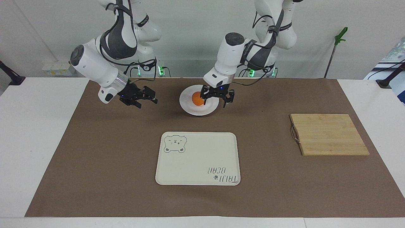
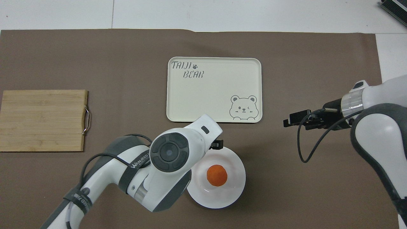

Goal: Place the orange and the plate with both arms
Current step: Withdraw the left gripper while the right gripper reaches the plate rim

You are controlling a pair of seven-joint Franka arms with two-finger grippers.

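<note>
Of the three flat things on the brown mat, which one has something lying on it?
The round white plate: the orange lies on it. The bear-print tray and the bamboo cutting board carry nothing.

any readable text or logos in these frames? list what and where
"TAIJI BEAR", with a paw mark and a bear face drawing: on the cream tray.
"WANJEED" (last letters unclear): on the band round the left arm.
Bands on both arms' upper links in the facing view: too small to read.
</note>
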